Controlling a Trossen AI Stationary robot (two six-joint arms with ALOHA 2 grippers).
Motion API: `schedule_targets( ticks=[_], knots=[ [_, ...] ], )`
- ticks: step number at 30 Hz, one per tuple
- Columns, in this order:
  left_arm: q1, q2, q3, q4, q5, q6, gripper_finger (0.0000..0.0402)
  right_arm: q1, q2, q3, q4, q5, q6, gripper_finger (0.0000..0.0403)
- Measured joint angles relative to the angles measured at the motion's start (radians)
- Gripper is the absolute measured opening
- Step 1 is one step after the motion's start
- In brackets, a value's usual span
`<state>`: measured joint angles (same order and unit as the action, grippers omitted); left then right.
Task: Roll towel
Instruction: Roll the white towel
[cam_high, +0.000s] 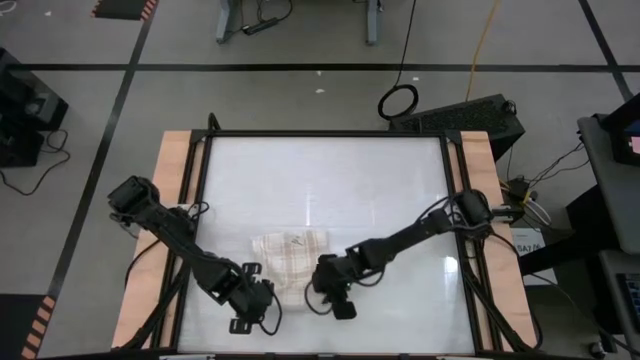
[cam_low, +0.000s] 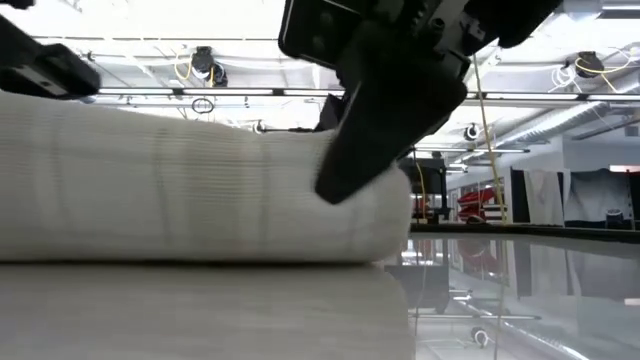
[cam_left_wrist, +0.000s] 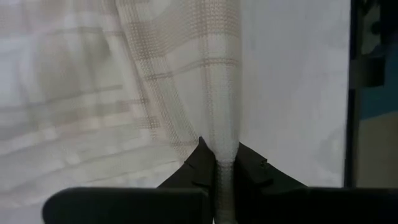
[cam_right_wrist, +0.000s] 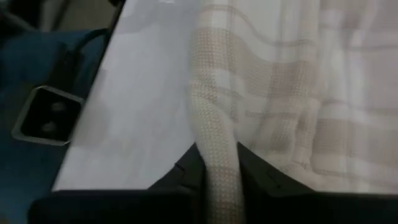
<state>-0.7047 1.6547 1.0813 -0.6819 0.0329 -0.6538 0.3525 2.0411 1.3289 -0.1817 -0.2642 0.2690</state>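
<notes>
The towel (cam_high: 290, 250), cream with a beige check, lies folded on the white table near its front edge, between my two grippers. My left gripper (cam_high: 262, 300) is shut on the towel's near left part, and my right gripper (cam_high: 322, 285) is part open at its near right part. In the low view the towel (cam_low: 200, 190) shows as a thick fold resting on the glossy top, with a dark finger (cam_low: 385, 120) at its right end. Each wrist view shows the cloth gathered into a ridge that runs into the fingers. My left gripper pinches a narrow gathered ridge of the towel (cam_left_wrist: 225, 149) between its two fingers (cam_left_wrist: 202, 168), coming steeply from above. The cloth fans out from the pinch onto the table; how many layers it has I cannot tell. My right gripper has a rolled or folded edge of the towel (cam_right_wrist: 214, 146) between its two fingers (cam_right_wrist: 252, 168), slanting down from the table's right. The fold rises off the table toward the fingers, and the rest of the cloth (cam_right_wrist: 311, 93) lies on the top.
The white table top (cam_high: 330, 170) has free room behind the towel and to its right. Wooden side boards (cam_high: 175, 200) and a black frame rail (cam_high: 455, 200) border it. A black box (cam_high: 470, 112) stands beyond the far right corner.
</notes>
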Motion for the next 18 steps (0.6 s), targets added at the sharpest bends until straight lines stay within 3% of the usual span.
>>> schedule_targets(
  ticks=[4,11,18],
  knots=[
    [0.035,0.0,-0.001,0.0,0.025,0.078,0.0028,-0.028,-0.001,0.0,-0.013,-0.108,0.0,0.004],
    [0.123,0.0,-0.043,0.008,0.048,0.084,0.0028,-0.093,-0.007,0.0,-0.079,-0.232,-0.001,0.0039],
    [0.237,0.0,-0.132,0.103,0.185,0.175,0.0028,-0.146,-0.008,0.001,-0.167,-0.293,-0.079,0.004]
  ],
)
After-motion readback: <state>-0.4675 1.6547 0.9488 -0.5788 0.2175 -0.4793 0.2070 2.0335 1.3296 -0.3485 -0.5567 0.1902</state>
